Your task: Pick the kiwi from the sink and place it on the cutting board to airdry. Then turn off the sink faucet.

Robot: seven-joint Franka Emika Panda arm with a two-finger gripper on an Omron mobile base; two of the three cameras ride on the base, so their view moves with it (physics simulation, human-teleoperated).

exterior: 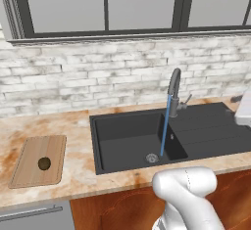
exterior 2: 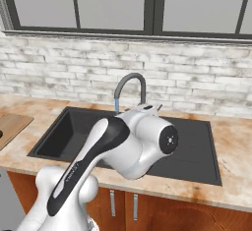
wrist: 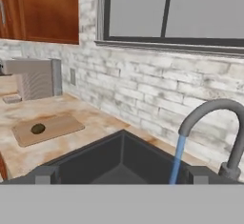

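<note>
Left base view: we see the kiwi lying on the cutting board, on the counter left of the sink. The sink faucet runs a blue stream down beside the drain.

Right base view: we see the faucet behind the arm, water running, and the board's corner at the left edge.

Hand view: we see the gripper with jaws spread wide, empty, to the right of the basin. The kiwi sits on the board. We find no readable writing anywhere.
</note>
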